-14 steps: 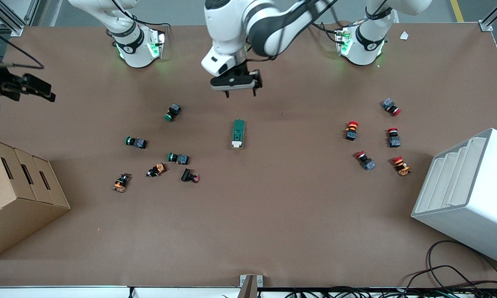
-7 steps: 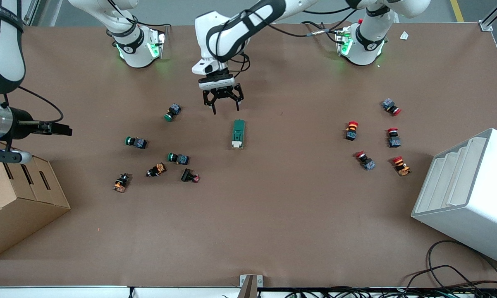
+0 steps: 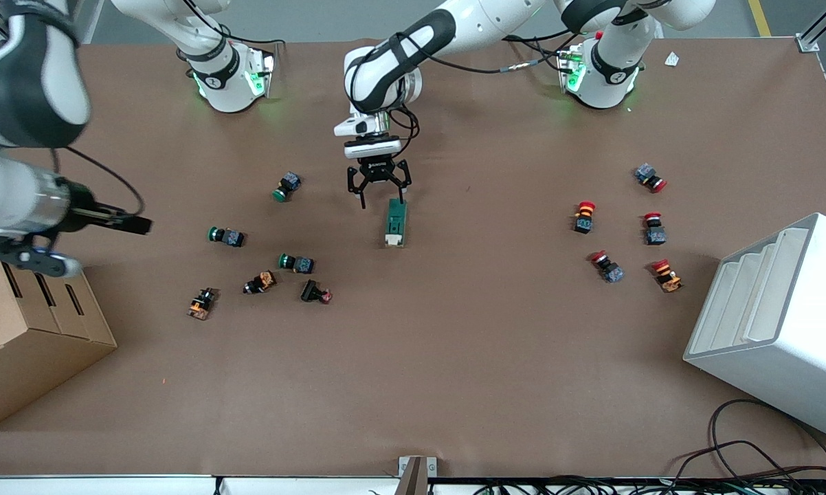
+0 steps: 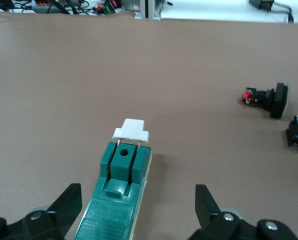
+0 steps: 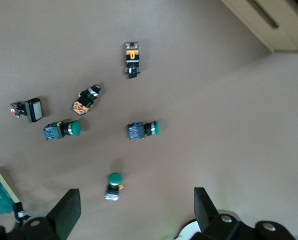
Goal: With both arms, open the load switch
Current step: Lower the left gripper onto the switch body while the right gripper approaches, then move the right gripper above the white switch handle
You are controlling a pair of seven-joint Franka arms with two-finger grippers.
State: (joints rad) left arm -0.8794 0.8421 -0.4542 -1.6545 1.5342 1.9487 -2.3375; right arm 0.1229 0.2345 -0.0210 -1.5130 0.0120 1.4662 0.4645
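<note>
The load switch [image 3: 396, 221] is a dark green block lying flat at mid-table, with its white toggle [image 3: 394, 240] at the end nearer the front camera. My left gripper [image 3: 382, 199] hangs open low over the switch's other end. In the left wrist view the switch [image 4: 120, 197] runs between the spread fingers [image 4: 65, 206], closer to one of them and touching neither, and its toggle [image 4: 131, 131] points away. My right gripper [image 3: 126, 223] is open, high over the right arm's end of the table. It [image 5: 135, 212] holds nothing and looks down on push buttons.
Green-capped and orange push buttons [image 3: 296, 262] lie scattered toward the right arm's end, and red-capped ones [image 3: 619, 227] toward the left arm's end. A cardboard box [image 3: 35, 330] and a white stepped rack [image 3: 777, 316] stand at the two table ends.
My left gripper came down and toward the front camera, from above the table to straddling the switch's end. The right arm swung in from the table's end toward the push buttons.
</note>
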